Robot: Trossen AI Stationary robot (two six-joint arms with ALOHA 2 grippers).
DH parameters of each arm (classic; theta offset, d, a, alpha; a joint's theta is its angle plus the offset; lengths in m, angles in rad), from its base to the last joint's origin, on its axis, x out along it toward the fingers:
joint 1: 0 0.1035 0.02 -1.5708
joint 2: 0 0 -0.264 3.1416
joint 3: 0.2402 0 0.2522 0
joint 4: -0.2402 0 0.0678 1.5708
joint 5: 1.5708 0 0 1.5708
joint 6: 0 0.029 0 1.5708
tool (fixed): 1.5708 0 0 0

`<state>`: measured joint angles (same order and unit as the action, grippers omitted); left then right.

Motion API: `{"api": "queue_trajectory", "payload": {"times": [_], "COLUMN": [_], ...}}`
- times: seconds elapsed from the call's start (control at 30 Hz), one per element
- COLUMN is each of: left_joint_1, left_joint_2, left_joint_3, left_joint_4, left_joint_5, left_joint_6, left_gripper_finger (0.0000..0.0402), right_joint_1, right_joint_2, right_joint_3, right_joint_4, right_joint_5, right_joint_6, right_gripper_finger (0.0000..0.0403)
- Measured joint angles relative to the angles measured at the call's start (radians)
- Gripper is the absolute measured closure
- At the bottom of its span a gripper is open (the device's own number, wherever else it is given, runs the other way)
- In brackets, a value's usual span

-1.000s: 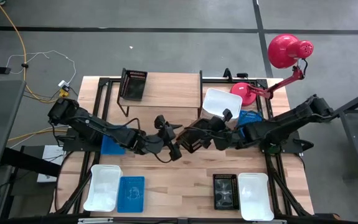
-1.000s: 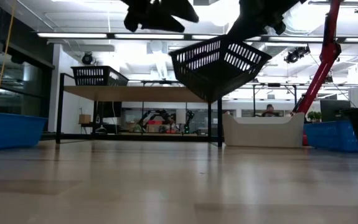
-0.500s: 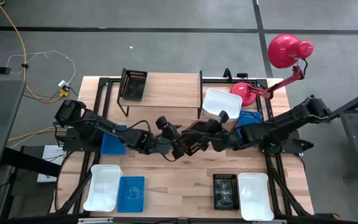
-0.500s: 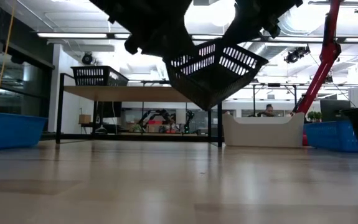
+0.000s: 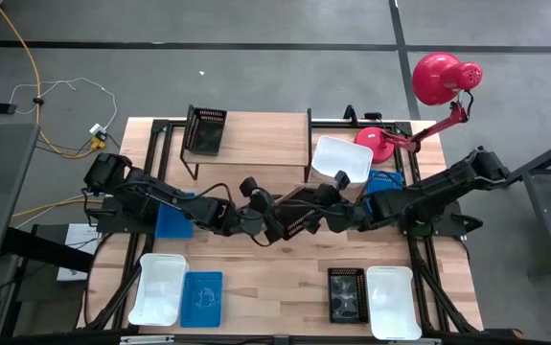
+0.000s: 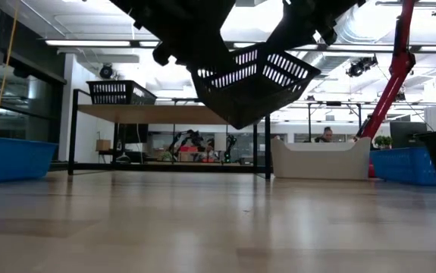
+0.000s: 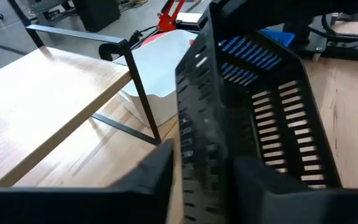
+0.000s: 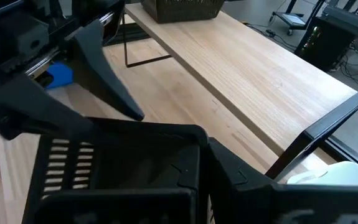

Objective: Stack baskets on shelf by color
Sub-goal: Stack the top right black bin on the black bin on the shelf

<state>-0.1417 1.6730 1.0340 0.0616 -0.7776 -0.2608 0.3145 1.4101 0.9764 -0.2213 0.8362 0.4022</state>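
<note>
Hanging above the middle of the counter (image 5: 256, 278), a black basket (image 5: 297, 218) is caught between both arms — a handover in mid-air, by the look of it. The right claw (image 5: 325, 217) comes in from 3 o'clock and is pressed together on the basket's rim at that end; the left claw (image 5: 273, 224) reaches in from 9 o'clock and has its fingers either side of the opposite wall, one inside and one outside, as the left wrist view shows. Those fingers are not yet biting, only closing in.

The basket tilts, its long axis running roughly 9 to 3, in line with the two arms. In the low view it hangs well clear of the counter, one corner dipped lowest.

The shelf (image 5: 256, 134) lies toward 12 o'clock from the basket, just beyond it, with another black basket (image 5: 205, 131) sitting at the shelf's 9 o'clock end. That is the relation the next move likely turns on: the matching basket is on the left arm's side, so the left arm is the nearer carrier. A white basket (image 5: 340, 158) sits by the shelf's 3 o'clock leg. At 6 o'clock, more baskets wait along the counter's edge — white, blue and black.
</note>
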Motion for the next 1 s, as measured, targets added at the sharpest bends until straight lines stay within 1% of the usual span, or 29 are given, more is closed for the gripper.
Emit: {"api": "queue_trajectory", "payload": {"times": [0.07,0.1,0.13,0.23,0.3,0.37,0.47,0.57,0.67,0.8,0.9,1.0], "left_joint_1": [-0.001,-0.001,-0.001,-0.001,0.000,0.000,0.001,0.001,-0.006,-0.054,-0.087,-0.085], "left_joint_2": [0.000,0.000,0.000,0.000,-0.001,-0.001,-0.004,-0.037,-0.105,-0.247,-0.382,-0.518], "left_joint_3": [0.000,0.000,0.000,0.000,0.000,0.000,0.000,0.000,-0.001,-0.002,-0.001,0.000], "left_joint_4": [-0.001,-0.002,-0.003,-0.008,-0.020,-0.038,-0.071,-0.142,-0.232,-0.281,-0.294,-0.323], "left_joint_5": [0.003,0.003,0.004,0.005,0.003,-0.007,-0.022,-0.001,0.023,0.025,-0.021,-0.124], "left_joint_6": [0.014,0.027,0.033,0.036,0.037,0.036,0.029,-0.009,-0.040,-0.016,0.038,0.066], "left_gripper_finger": [0.0363,0.0381,0.0390,0.0390,0.0397,0.0399,0.0401,0.0401,0.0401,0.0401,0.0401,0.0401], "right_joint_1": [0.000,0.000,0.000,0.000,0.000,0.008,0.026,0.052,0.088,0.137,0.160,0.160], "right_joint_2": [0.000,0.000,0.000,-0.007,-0.020,-0.037,-0.078,-0.129,-0.185,-0.244,-0.267,-0.273], "right_joint_3": [0.000,0.000,0.000,0.000,-0.001,-0.001,-0.001,-0.001,-0.001,-0.001,-0.001,-0.001], "right_joint_4": [0.005,0.008,0.009,0.007,0.008,0.007,-0.006,-0.051,-0.107,-0.177,-0.218,-0.246], "right_joint_5": [-0.008,-0.010,-0.011,-0.027,-0.054,-0.054,-0.019,0.016,0.055,0.107,0.134,0.140], "right_joint_6": [-0.009,-0.017,-0.020,-0.019,-0.028,-0.046,-0.086,-0.100,-0.084,-0.040,-0.011,0.008], "right_gripper_finger": [0.0403,0.0403,0.0402,0.0386,0.0361,0.0327,0.0271,0.0225,0.0197,0.0187,0.0187,0.0190]}}
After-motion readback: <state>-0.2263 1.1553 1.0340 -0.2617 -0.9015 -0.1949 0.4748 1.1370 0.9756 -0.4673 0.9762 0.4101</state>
